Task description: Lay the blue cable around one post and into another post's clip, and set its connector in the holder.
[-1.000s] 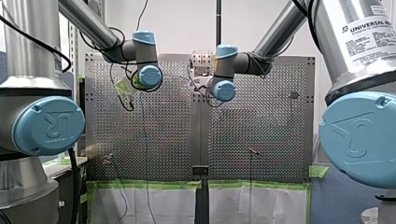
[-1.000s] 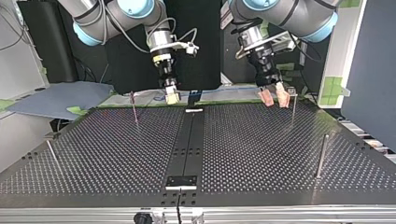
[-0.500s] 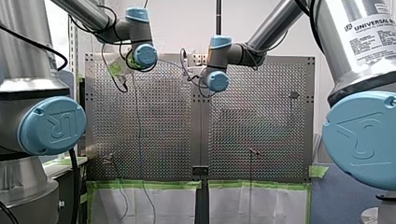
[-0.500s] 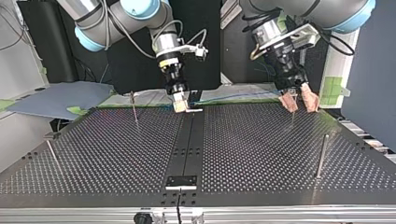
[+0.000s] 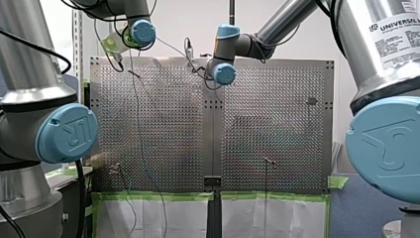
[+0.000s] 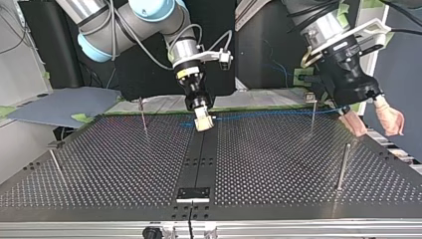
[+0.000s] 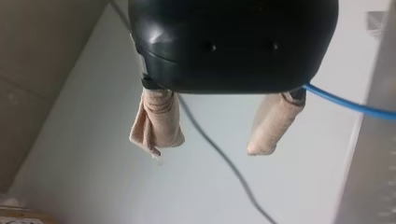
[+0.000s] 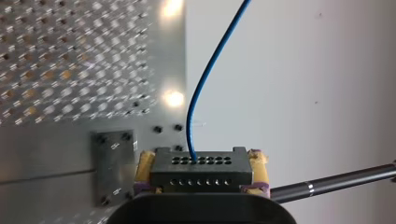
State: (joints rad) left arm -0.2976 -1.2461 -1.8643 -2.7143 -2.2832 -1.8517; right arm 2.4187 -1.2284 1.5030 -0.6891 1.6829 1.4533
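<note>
Jaws tell the story at the perforated table (image 6: pixel 278 164): my right gripper (image 8: pixel 201 161) is clamped tight on the black connector (image 8: pixel 201 176), while my left gripper (image 7: pixel 208 147) stands wide apart, gripping nothing. The table fills the top view, with a dark strip (image 6: pixel 199 159) running down its middle. My right arm (image 6: pixel 124 20) comes in at that view's left and reaches to the strip's far end. There its yellow pads (image 8: pixel 258 161) hold the connector high above the table. My left arm (image 6: pixel 338 45) hangs near the table's far corner at the view's right, its beige pads (image 7: pixel 156 123) spread.

The blue cable (image 6: pixel 268 114) leaves a holed face of the connector and runs along the table's far edge toward my left gripper. It passes a thin far post (image 6: pixel 312 112) on the way; whether it lies against that post cannot be told. In the left wrist view the cable passes just beside one padded finger, outside the gap.

Three more stand well apart: a clip post (image 6: pixel 143 117) near my right gripper, a right-hand post (image 6: pixel 342 167) and a left-hand post (image 6: pixel 55 167). A small dark plate (image 6: pixel 193 193) sits at the strip's near end.
</note>
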